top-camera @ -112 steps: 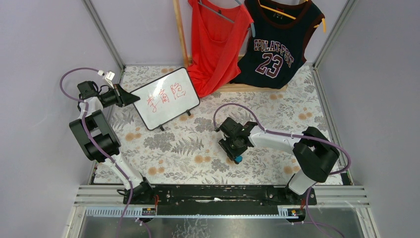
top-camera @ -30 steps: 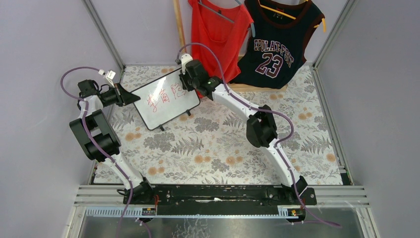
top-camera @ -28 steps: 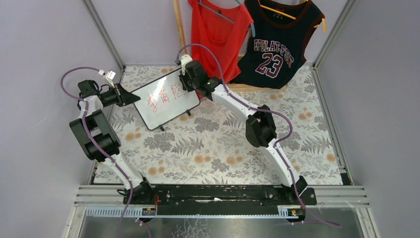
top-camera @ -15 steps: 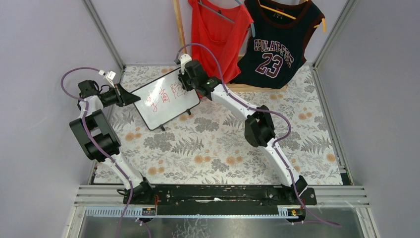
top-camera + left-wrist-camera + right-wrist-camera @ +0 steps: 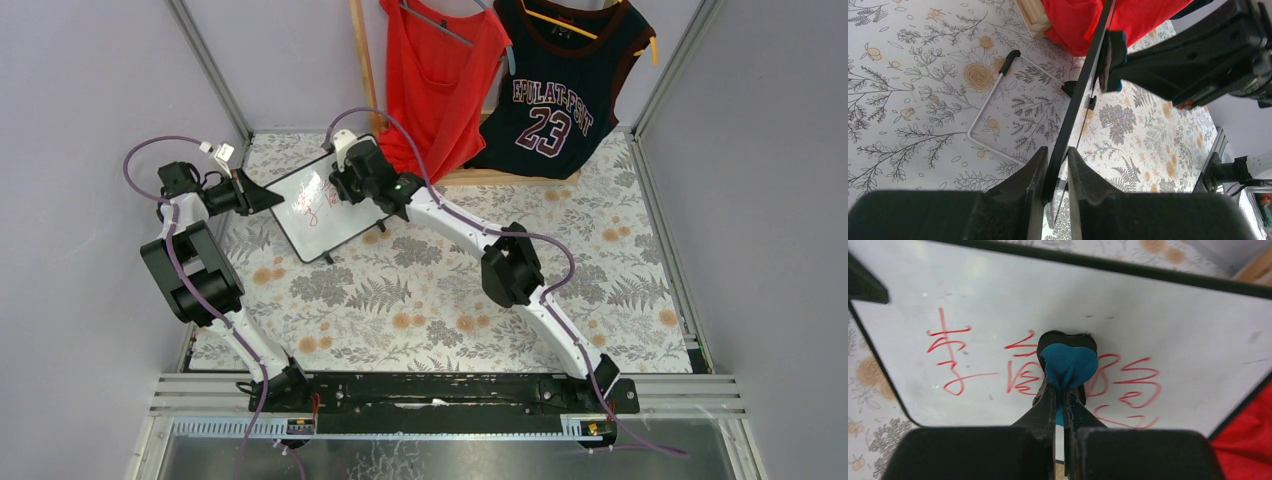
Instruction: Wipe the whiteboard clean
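Red characters cover the whiteboard, upper left of the top view. To steady it, the left gripper clamps its frame; the right gripper pinches the blue eraser against the writing.

The black-framed white whiteboard bears red characters, the eraser is blue, the tablecloth grey-and-orange floral.

Bright even light; soft shadows; left hand blurred near lens.
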`<state>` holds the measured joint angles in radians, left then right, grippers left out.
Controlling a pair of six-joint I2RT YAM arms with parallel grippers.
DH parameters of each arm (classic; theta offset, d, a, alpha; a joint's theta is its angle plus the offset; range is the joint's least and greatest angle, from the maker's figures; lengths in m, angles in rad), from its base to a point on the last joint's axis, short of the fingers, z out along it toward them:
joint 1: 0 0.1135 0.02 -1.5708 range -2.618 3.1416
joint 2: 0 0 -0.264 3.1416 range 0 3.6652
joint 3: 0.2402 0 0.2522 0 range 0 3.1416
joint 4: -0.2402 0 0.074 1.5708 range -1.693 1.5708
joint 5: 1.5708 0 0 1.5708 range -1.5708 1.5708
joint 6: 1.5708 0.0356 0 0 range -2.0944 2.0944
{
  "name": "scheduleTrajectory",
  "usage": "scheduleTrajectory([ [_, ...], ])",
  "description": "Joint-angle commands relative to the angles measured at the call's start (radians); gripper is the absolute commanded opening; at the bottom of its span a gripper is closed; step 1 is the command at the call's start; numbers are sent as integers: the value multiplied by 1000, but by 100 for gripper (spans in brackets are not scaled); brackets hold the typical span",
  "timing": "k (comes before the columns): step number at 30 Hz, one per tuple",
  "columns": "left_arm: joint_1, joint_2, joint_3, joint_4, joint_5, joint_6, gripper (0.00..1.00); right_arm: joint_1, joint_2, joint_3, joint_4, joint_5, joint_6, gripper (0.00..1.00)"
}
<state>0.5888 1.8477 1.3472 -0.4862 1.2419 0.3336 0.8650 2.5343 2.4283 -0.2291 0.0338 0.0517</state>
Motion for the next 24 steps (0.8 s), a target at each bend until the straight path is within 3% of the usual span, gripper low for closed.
scheduleTrajectory([
  [1, -8, -8, -25, 3, -79, 6, 0, 19, 3, 48, 51, -15, 7, 0],
  [24, -8, -20, -44, 3, -79, 12, 0, -94, -40, 10, 26, 124, -41, 0],
])
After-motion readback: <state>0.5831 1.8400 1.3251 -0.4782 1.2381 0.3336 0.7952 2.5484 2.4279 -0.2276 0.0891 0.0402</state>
